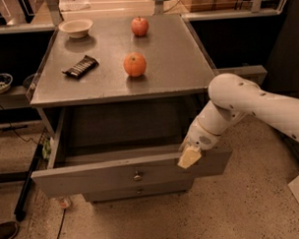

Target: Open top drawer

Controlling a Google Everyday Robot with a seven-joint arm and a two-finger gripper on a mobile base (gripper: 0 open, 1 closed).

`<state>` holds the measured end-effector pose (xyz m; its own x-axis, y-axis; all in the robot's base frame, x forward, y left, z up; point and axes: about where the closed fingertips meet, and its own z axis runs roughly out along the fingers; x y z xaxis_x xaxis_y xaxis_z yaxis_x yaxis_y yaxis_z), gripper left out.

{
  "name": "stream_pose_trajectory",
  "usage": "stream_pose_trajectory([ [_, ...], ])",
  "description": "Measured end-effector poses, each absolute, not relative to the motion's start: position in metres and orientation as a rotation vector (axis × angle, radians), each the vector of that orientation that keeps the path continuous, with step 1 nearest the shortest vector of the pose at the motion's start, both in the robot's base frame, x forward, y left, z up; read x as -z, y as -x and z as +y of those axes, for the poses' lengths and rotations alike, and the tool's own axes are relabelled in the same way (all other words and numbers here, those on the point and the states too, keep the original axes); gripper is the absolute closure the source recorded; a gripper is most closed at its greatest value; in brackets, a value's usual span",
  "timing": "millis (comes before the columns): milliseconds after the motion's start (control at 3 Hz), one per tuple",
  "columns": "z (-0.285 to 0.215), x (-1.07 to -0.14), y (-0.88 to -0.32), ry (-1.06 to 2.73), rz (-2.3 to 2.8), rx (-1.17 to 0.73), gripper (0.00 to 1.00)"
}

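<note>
The top drawer [92,177] is pulled far out from under the grey table top. Its flat grey front has a small round knob [137,176] at the centre, and its deep grey box shows nothing inside. My gripper [189,157], with a pale yellowish tip, sits at the top edge of the drawer front, right of the knob. The white arm [247,101] reaches in from the right.
On the table top [177,71] lie an orange [135,64], a red apple [140,26], a white bowl [76,27] and a dark snack bar [80,66]. A lower drawer front [117,193] with its own knob sits beneath. A cable and a black leg are on the floor at left.
</note>
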<state>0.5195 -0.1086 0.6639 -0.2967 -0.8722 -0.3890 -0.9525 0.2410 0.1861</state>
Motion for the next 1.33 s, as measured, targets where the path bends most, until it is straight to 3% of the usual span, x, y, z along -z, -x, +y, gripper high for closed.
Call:
stream_pose_trajectory([
  [1333, -0.126, -0.675, -0.49, 1.608, 2.315, -0.647, 1.0],
])
